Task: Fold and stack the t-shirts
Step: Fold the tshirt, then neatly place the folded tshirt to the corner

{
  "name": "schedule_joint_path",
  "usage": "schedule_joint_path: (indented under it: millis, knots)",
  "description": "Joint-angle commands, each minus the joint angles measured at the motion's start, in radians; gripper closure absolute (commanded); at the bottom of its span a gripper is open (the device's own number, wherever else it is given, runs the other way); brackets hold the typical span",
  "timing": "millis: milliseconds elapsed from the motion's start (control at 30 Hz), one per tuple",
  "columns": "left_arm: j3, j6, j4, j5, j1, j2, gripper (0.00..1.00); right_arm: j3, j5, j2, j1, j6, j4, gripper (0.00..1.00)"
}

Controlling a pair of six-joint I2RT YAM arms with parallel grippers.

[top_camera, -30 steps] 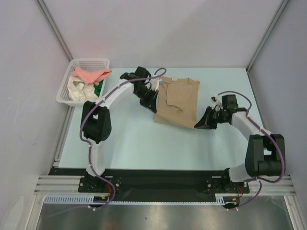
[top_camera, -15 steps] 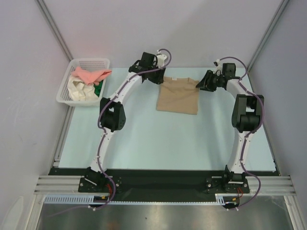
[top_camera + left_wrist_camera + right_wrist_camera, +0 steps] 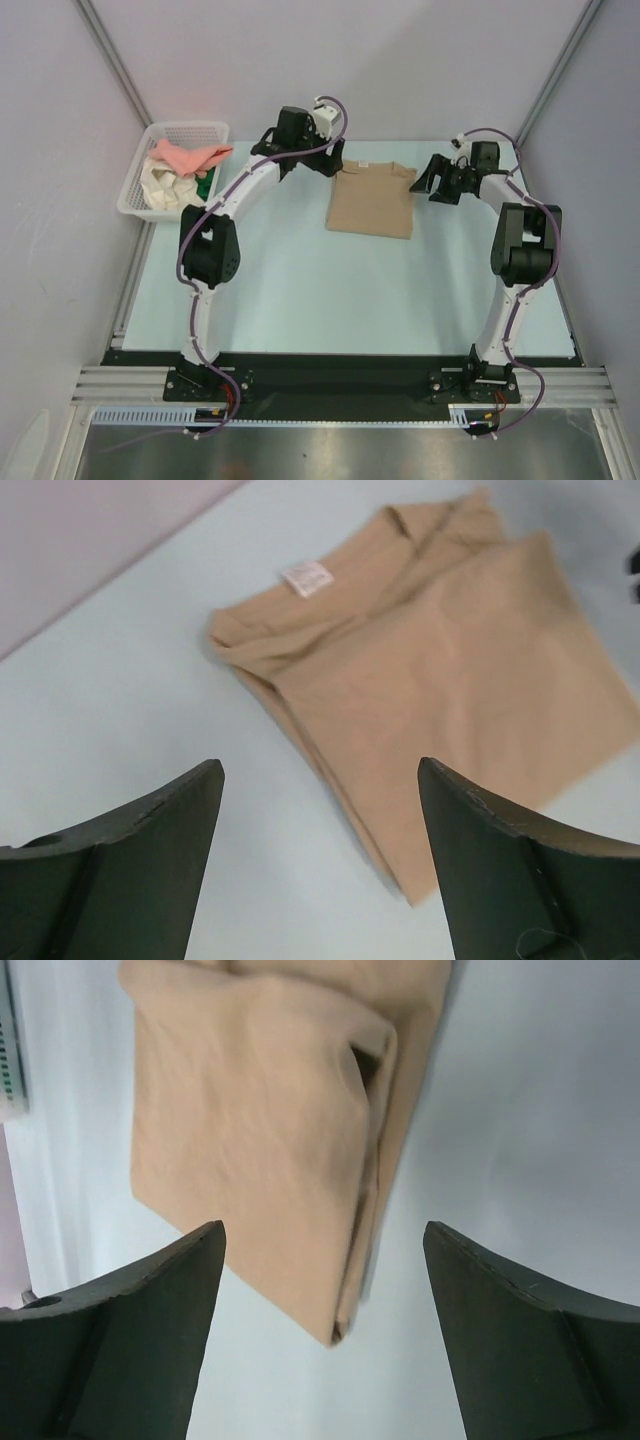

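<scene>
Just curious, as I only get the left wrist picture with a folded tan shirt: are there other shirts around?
Observer: Yes. The top view shows a white basket at the far left corner of the table, holding a pink shirt, a cream shirt and some green cloth.
Operator: Is the other arm gripping the tan one?
Observer: No. The right gripper is open and grips nothing; the tan shirt lies loose.
Operator: Is the fold neat there?
Observer: Not quite: the right wrist view shows one layer gaping at the edge.
</scene>
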Motion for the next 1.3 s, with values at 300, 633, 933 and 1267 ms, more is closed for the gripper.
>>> schedule_joint_path:
  millis: [300,633,933,1267]
  knots:
    - [-0.129,-0.041,-0.359,0.329,0.045,-0.088,0.19,-0.039,-0.096,0.076,0.015,-0.011,-0.05,0.18]
    - [-0.183,-0.043,-0.358,0.258,0.045,-0.116,0.18,0.045,-0.114,0.21,0.035,0.026,-0.042,0.37]
    - [-0.189,-0.044,-0.358,0.243,0.048,-0.111,0.18,0.125,-0.147,0.215,0.057,-0.132,-0.151,0.83]
    - [-0.221,-0.032,-0.346,0.227,0.068,-0.117,0.2,0.266,-0.033,0.124,-0.101,-0.448,-0.445,1.0]
